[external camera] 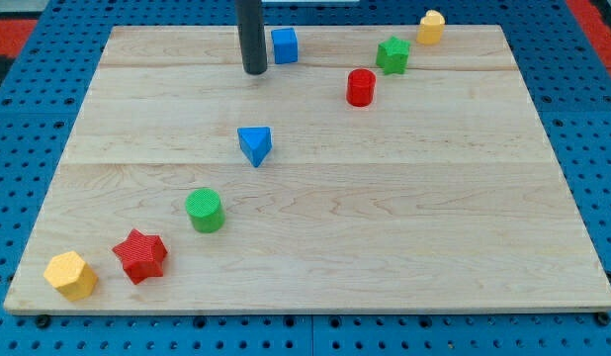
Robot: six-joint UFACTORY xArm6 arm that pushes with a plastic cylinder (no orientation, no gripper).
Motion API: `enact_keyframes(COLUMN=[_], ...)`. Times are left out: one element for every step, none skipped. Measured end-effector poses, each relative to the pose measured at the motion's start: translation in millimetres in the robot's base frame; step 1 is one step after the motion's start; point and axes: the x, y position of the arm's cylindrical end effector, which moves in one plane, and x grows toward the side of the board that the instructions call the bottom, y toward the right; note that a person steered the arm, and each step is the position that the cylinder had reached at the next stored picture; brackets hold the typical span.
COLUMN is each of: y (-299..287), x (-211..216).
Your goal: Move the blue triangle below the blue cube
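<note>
Camera view, the only one. A pale wooden tabletop (385,247) made of planks, lying on a blue perforated base (19,99). Near the view's top, left of centre: my tip (254,72), the lower end of a straight dark rod, resting on the wood just to the left of the small blue cube (285,45), close but seemingly not touching. No claw on this arm at all, so nothing to report as apart or together.

The small blue triangular block (255,144) near the middle of the tabletop, well apart from the cube, lower in the view and slightly to the left; also well apart from my tip, almost straight beneath it.

Also present: a red cylinder (361,87), a green star-shaped block (392,54) and a yellow block (431,27) toward the top right; a green cylinder (205,210), a red star-shaped block (139,255) and a yellow hexagonal block (71,274) in a diagonal toward the bottom left.

Judgement on handling: probably light, stiff plastic, sliding easily on smooth wood. No holding possible, only pushing. Better to press on a flat face, near its middle; contact near a corner likely to turn the triangle instead of moving it. Only a short push toward the right and upward seems needed.
</note>
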Motion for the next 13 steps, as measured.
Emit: enact_keyframes(y=[19, 60, 65, 63, 28, 21, 12, 10, -30, -69, -74, -86, -126], x=[36, 61, 111, 148, 154, 113, 89, 102, 102, 100, 72, 43, 46])
